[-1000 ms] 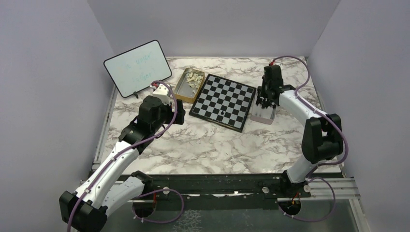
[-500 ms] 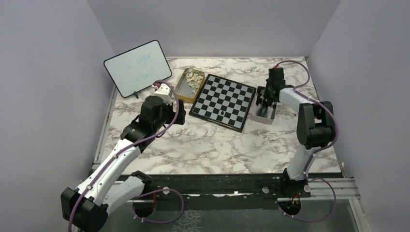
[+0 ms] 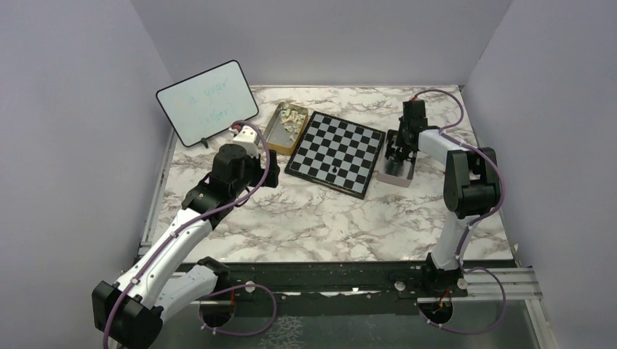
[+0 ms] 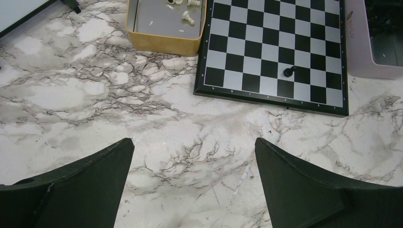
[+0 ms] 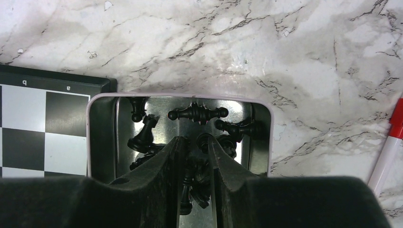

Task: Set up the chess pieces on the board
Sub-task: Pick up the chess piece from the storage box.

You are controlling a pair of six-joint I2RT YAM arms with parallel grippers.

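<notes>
I find the right gripper (image 5: 193, 141) jaws part open near a light, slick black chessman (image 5: 192, 175) in the pink-rimmed tin (image 5: 180, 95), best held mid-stem; left gripper (image 4: 192, 142) jaws released.

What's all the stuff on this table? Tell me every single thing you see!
chessboard: one, black and white checks, back middle of the table
black piece: one, black, on the chessboard near its front edge
gold tin: one, gold, left of the chessboard
cream-white pieces: several, cream-white, inside the gold tin
pink tin: one, pale pink, right of the chessboard
black pieces: several, black, heaped in the pink tin
whiteboard: one, white with black frame, propped at back left
marker: one, white and red, right of the pink tin
table: one, marbled white and grey
left gripper: black, open, over bare table
right gripper: black, jaws narrow, among the black pieces; grip unclear
</notes>
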